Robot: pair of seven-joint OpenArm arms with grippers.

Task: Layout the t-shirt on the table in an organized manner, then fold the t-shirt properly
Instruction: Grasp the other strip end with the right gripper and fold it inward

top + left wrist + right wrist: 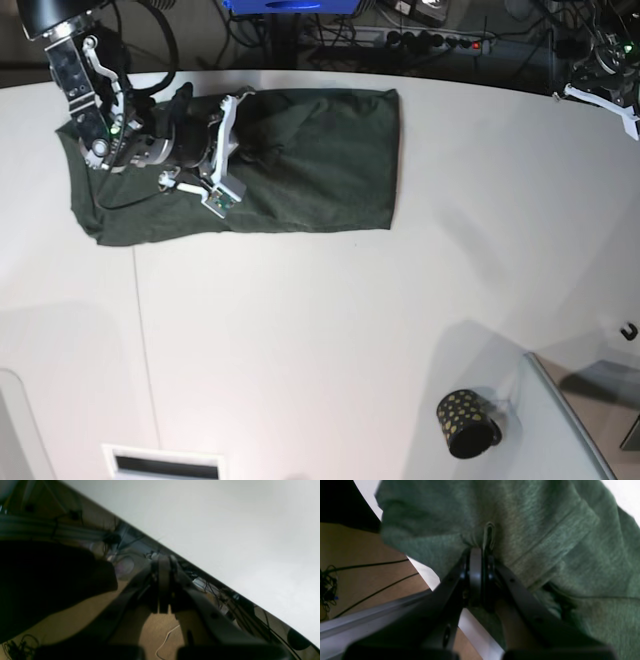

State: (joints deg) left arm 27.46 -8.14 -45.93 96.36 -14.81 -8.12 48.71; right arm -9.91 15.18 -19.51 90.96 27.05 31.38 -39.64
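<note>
The t-shirt (300, 160) lies as a dark green oblong at the far left of the white desk (330, 330), its left part bunched. The right claw (480, 552) is pinched tight on a small pleat of its fabric near the desk edge. The left claw (163, 562) is closed on nothing, past the desk's far right edge. A black dotted cup (466, 423) sits well apart, near the front right.
</note>
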